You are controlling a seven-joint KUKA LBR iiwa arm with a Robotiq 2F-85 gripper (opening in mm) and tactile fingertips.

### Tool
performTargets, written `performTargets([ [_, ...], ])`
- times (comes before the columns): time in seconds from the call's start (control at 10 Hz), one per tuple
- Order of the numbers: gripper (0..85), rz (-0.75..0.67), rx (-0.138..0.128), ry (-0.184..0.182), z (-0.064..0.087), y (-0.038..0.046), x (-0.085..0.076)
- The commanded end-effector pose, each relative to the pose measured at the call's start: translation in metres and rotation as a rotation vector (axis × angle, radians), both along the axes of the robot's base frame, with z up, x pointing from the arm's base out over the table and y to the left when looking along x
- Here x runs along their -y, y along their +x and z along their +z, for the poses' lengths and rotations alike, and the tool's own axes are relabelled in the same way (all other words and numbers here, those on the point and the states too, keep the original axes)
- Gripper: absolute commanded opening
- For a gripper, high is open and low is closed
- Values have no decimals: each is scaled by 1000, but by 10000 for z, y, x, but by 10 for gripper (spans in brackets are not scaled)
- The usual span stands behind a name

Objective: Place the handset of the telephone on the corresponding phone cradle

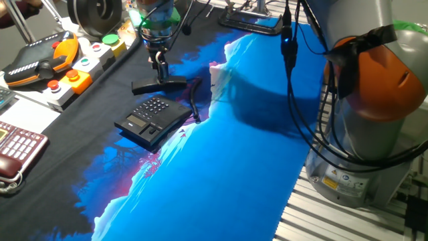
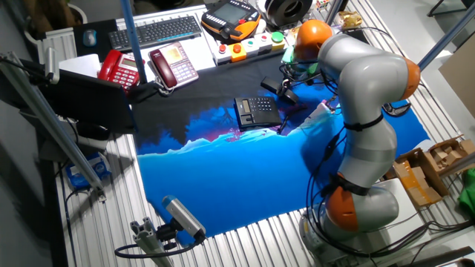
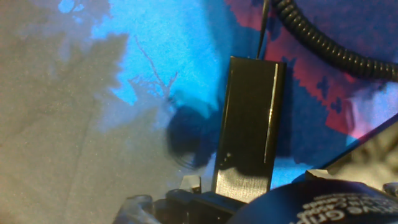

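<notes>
The black telephone [image 1: 152, 120] lies on the dark cloth, keypad up; it also shows in the other fixed view [image 2: 257, 111]. Its phone cradle [image 1: 162, 128] is the empty black channel beside the keypad. My gripper [image 1: 160, 72] is open above the black bar-shaped handset [image 1: 159, 85], which lies on the cloth behind the phone. In the hand view the handset [image 3: 249, 124] runs up from my gripper [image 3: 230, 194], which is mostly hidden at the bottom edge, and casts a shadow on the cloth. The coiled cord [image 3: 329, 43] runs from the handset toward the phone.
A dark red phone [image 1: 17, 150] lies at the left. A control box with coloured buttons [image 1: 80, 70] and an orange pendant [image 1: 47, 60] stand at the back left. Blue cloth [image 1: 267, 147] covers the right half. The arm's base [image 1: 374, 100] stands at the right.
</notes>
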State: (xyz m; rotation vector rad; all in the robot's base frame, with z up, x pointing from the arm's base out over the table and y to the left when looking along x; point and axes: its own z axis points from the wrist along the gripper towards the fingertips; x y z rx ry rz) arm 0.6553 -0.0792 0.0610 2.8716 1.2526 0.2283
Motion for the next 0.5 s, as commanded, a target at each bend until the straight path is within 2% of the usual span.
performTargets([
  [0.0,820,-3,-3,2,-22,6,4],
  [0.4,797,-29,-26,9,-104,40,13],
])
